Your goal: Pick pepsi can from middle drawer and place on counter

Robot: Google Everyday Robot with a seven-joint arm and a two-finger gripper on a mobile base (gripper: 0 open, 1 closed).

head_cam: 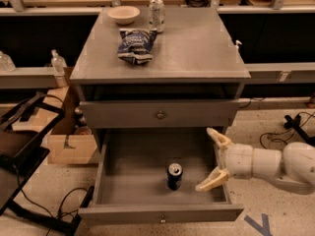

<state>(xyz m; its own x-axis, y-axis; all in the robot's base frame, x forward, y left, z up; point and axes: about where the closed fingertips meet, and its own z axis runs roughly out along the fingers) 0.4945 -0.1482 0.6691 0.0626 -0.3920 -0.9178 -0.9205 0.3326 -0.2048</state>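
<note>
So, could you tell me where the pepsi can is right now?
The pepsi can stands upright near the centre of the open middle drawer, with the open gripper just to its right in the picture.

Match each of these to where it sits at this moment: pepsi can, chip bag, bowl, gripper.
Things:
1. pepsi can
2. chip bag
3. bowl
4. gripper

Places:
A. back left corner of the counter
B. at the right side of the middle drawer, jaws open, apart from the can
C. upright inside the middle drawer
D. on the counter, in front of the bowl

Pairs: 1-C; 2-D; 3-A; 4-B
</note>
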